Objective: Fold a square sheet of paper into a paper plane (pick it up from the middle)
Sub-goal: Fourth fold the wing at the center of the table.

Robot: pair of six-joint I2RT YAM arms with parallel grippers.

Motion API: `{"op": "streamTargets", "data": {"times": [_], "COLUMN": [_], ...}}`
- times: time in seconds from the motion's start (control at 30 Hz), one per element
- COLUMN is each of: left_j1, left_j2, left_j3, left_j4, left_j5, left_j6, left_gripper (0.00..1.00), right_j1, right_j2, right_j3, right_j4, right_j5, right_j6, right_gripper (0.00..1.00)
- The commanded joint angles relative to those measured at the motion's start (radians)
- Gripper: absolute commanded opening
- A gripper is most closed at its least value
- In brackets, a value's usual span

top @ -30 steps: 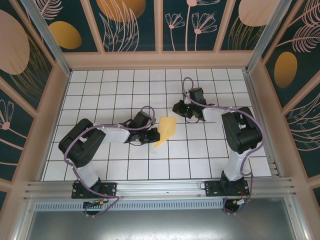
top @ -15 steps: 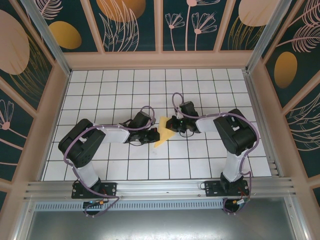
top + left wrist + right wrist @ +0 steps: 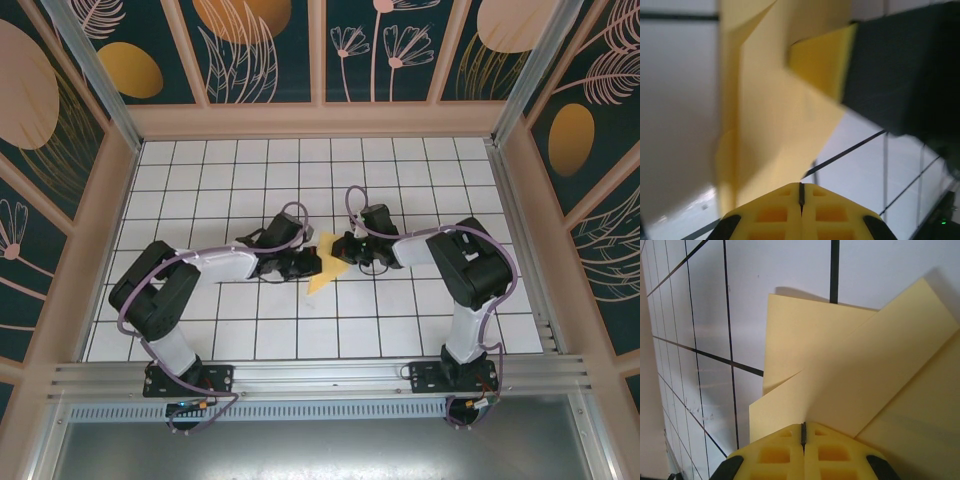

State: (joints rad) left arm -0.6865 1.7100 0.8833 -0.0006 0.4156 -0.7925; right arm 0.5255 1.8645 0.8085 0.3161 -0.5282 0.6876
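The left end effector [image 3: 307,263] is shut tight on the left edge of the paper [image 3: 326,264]. In its own camera the two yellow pads [image 3: 774,216] press together, and the paper [image 3: 772,115] sticks out from between them. The right end effector [image 3: 347,248] is pinched on the other side, its pads [image 3: 774,456] closed on the folded yellow flaps. The paper [image 3: 840,375] is a small pointed wedge between both arms, over the middle of the white tiled bench [image 3: 400,310].
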Motion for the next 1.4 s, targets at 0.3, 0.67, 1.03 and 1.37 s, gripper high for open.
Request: {"op": "streamTargets", "data": {"times": [0.3,0.67,1.03,1.37], "left_j1": [0.009,0.011,0.010,0.011], "left_j2": [0.171,0.106,0.012,-0.088], "left_j3": [0.054,-0.135,-0.284,-0.410], "left_j4": [0.051,-0.003,0.007,0.049], "left_j5": [0.113,0.074,0.114,0.125], "left_j6": [-0.001,0.018,0.011,-0.029], "left_gripper": [0.06,0.05,0.05,0.06], "right_j1": [-0.004,-0.005,-0.009,-0.008], "right_j2": [0.031,0.029,0.031,0.032], "right_j3": [-0.031,-0.027,-0.023,-0.022], "right_j4": [-0.038,-0.051,-0.054,-0.058], "right_j5": [0.045,0.052,0.049,0.053], "right_j6": [0.001,-0.006,-0.013,-0.015], "right_gripper": [0.01,0.01,0.01,0.01]}}
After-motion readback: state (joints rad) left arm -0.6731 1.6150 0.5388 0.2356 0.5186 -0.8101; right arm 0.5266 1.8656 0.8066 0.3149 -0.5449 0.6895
